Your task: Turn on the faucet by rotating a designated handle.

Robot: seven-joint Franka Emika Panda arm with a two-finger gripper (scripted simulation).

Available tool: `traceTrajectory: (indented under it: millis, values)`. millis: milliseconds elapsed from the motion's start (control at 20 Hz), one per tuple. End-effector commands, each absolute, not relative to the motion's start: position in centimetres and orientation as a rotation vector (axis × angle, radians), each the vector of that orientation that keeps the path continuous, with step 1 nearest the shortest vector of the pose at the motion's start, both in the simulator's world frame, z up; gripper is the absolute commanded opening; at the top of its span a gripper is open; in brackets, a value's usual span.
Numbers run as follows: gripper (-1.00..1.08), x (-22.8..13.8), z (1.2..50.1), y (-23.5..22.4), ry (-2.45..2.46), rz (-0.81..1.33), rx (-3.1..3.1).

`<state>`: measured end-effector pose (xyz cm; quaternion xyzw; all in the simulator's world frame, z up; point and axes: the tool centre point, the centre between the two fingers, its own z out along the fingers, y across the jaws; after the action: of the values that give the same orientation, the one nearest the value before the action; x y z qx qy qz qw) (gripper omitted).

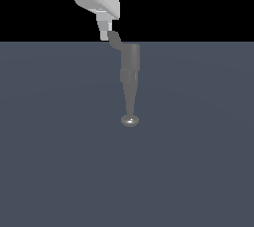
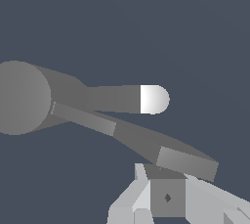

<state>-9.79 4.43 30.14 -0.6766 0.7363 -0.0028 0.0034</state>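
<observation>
Grey faucet (image 1: 130, 75) standing on table (image 1: 54, 146), spout toward camera. White tool (image 1: 104, 32) right at handle (image 1: 115, 40) tip; clenched or released, cannot tell.
</observation>
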Motion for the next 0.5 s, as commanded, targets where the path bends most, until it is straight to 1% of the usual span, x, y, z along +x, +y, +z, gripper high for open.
traceTrajectory:
  millis: [0, 50, 450]
  values:
    - [-1.00, -10.4, 29.9, 3.7, 2.321, 0.000, -2.117]
    - [-1.00, -10.0, 30.2, 4.2, 2.309, -0.007, -2.118]
    - [-1.00, -10.4, 30.0, -0.8, 2.316, -0.003, -2.118]
